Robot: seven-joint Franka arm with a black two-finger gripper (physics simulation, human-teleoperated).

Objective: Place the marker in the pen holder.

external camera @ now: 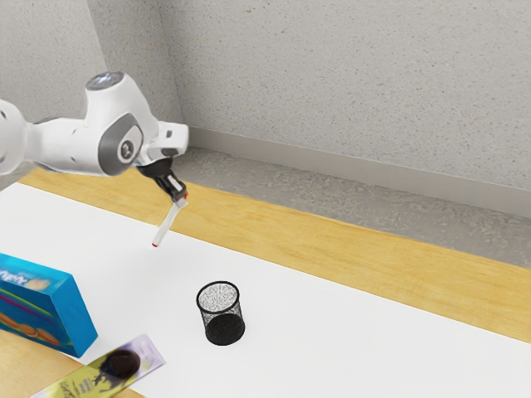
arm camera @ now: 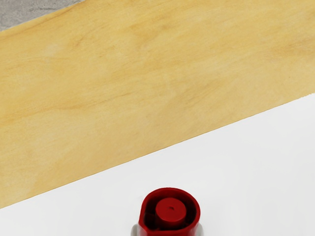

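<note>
Black fingers grip one marker, one pen holder standing apart.

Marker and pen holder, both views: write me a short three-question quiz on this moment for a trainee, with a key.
1. True or false: the hand holds the marker, which is outside the pen holder.
2. Multiple choice: what stands at the exterior view's left edge?
A. a green bottle
B. a blue box
C. a yellow bowl
3. Fill in the blank: in the wrist view, the marker's end nearest the camera is coloured ____.

Key: 1 true; 2 B; 3 red.
</note>
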